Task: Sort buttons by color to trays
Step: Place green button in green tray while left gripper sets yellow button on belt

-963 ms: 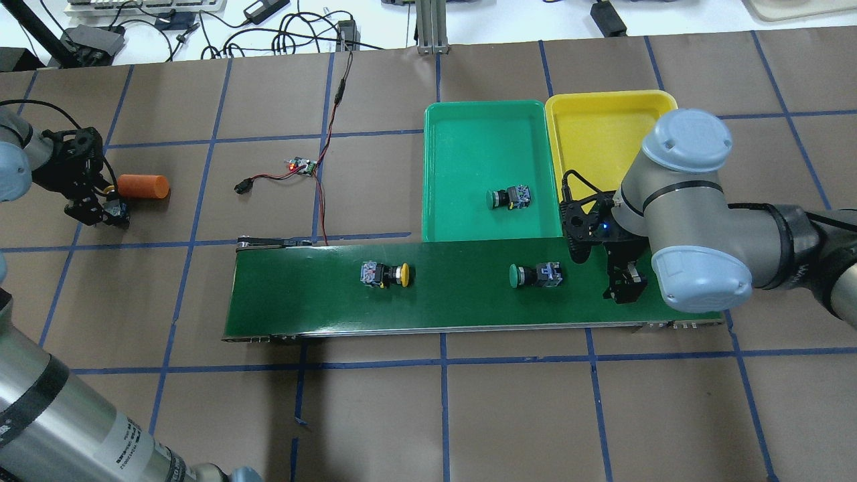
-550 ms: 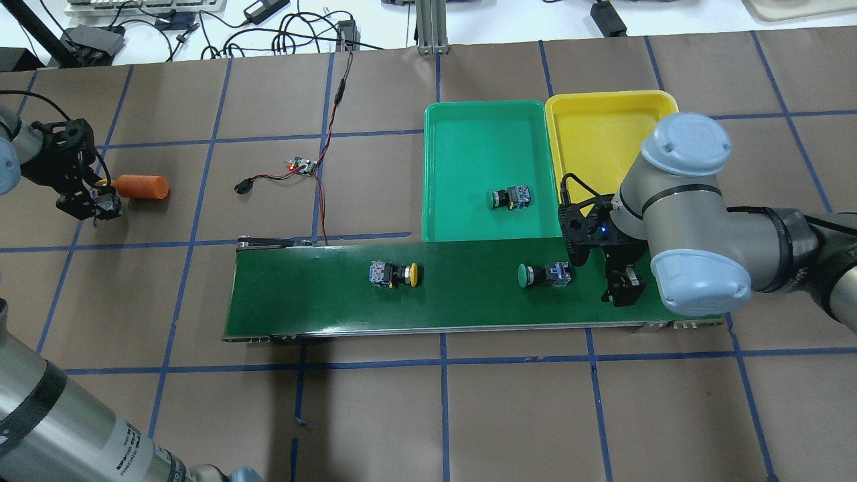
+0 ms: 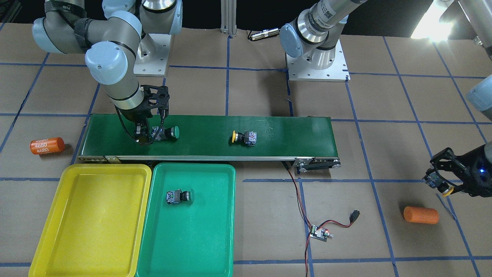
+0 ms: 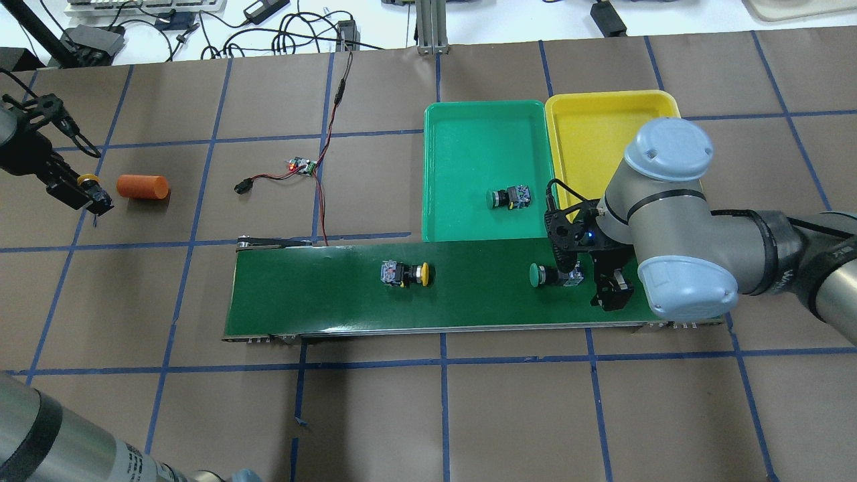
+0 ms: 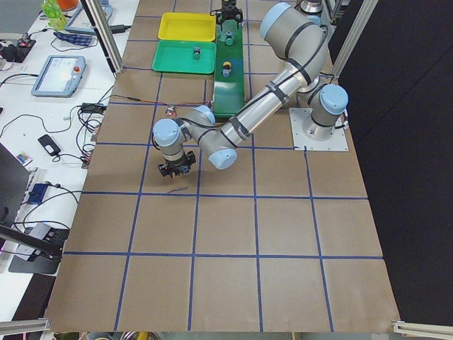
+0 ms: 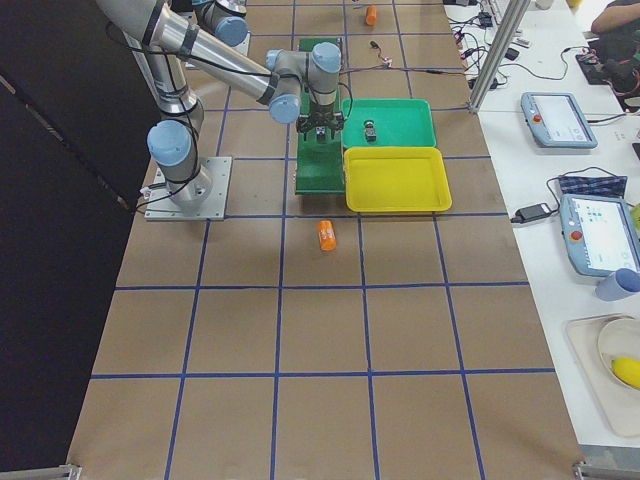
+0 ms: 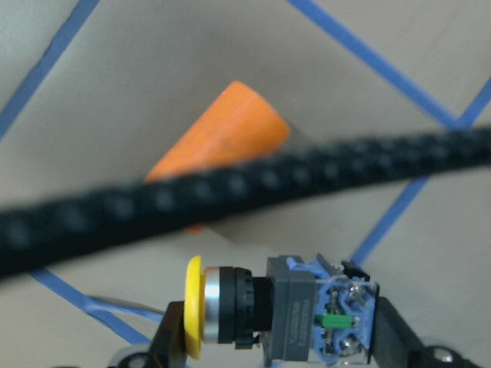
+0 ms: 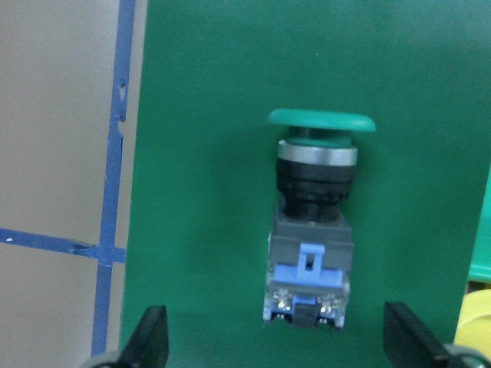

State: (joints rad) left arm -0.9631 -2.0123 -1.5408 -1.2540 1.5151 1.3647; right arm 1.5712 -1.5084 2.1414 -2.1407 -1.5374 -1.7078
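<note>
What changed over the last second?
The belt carried its yellow button and green button toward the right gripper, which stayed almost still, open, as the green one came between its fingers. The left gripper, shut on a second yellow button, drew leftward from the orange cylinder. Unchanged: green tray, yellow tray, tray's green button, the cylinder.

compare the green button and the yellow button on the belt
The green button has a green cap, the yellow button a yellow one. In the overhead view the green button's cap points left, the yellow button's right. The green button sits between the open fingers of the right gripper; the yellow button lies alone. Both lie sideways on the belt.
</note>
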